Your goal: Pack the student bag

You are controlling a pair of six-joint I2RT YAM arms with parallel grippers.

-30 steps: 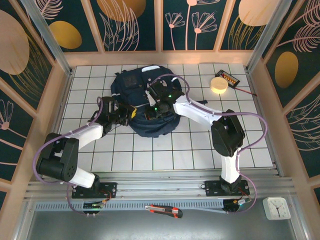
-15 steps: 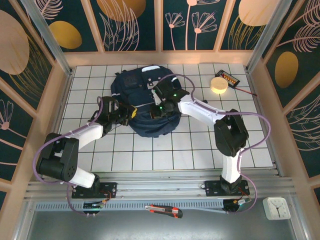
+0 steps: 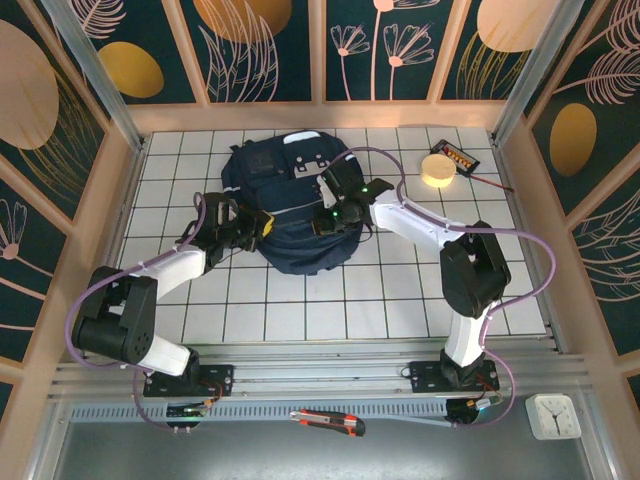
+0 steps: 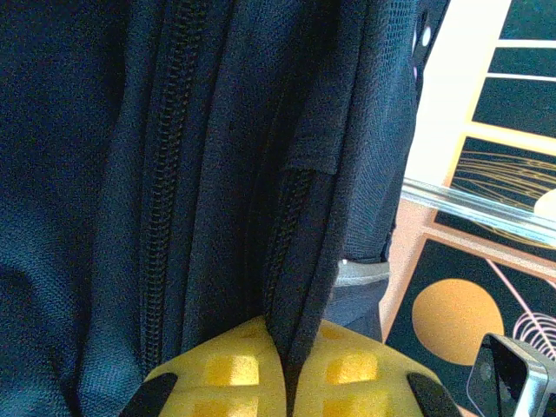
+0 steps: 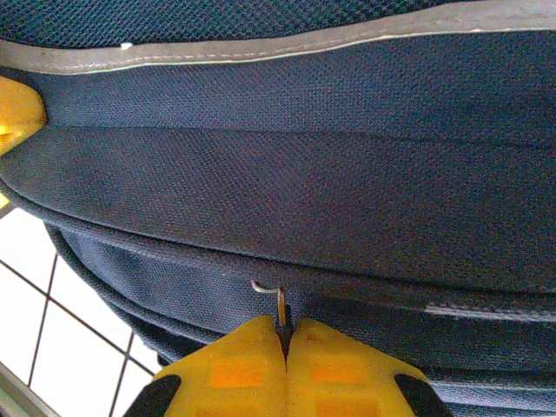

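Holding the large navy-blue fabric student bag [image 3: 290, 255], far centre on the white tiled table [image 3: 400, 290], at both ends of its near zip line [image 5: 174, 261]: right gripper [image 5: 285, 347] clamped on the thin metal pull [image 5: 281, 306], left gripper [image 4: 288, 365] clamped on a left-side fabric fold [image 4: 300, 261].

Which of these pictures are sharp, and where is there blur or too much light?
Top view: evenly lit and sharp across the backpack and tiled table. Left wrist view: the zipper is sharp, the left gripper's yellow fingers are soft, and the pale frame at the right looks washed out. Right wrist view: the fabric weave is sharp; the right gripper's fingers are slightly blurred.
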